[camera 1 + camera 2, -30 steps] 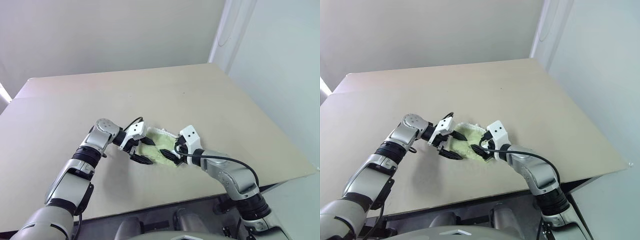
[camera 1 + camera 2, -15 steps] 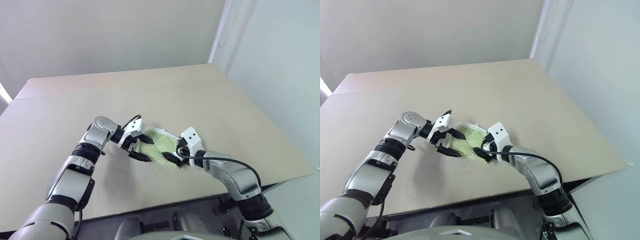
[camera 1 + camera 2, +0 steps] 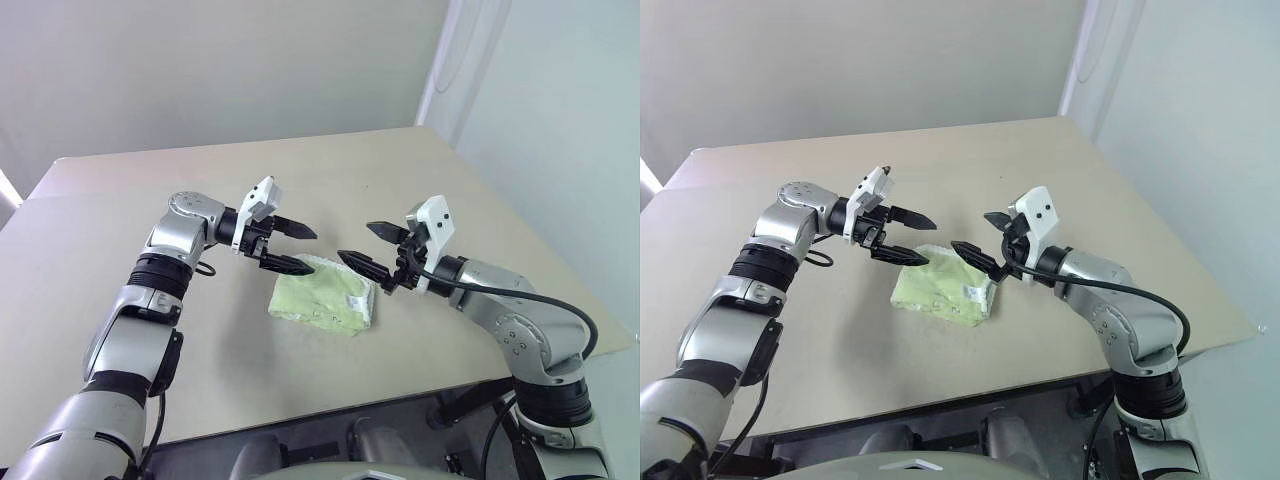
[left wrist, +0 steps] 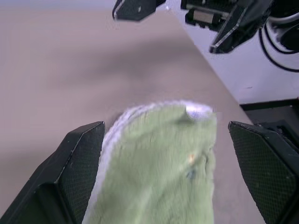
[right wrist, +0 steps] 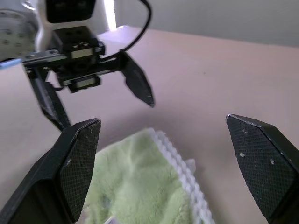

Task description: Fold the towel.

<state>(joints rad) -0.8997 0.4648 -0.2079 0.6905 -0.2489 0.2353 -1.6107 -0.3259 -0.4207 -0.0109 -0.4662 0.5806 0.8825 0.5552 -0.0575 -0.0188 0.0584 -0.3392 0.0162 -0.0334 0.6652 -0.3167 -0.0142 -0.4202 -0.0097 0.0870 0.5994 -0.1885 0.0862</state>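
Light lime-green fluffy terry towel (image 3: 323,299) with white stitched edging lying folded in a compact bundle on the beige table (image 3: 200,190), near its front edge. Left gripper (image 3: 292,247) raised over the towel's far left corner, black fingers spread wide apart, nothing between them. Right gripper (image 3: 372,247) raised over the far right corner, facing the left one, fingers likewise wide apart and empty. Both clear of the cloth.
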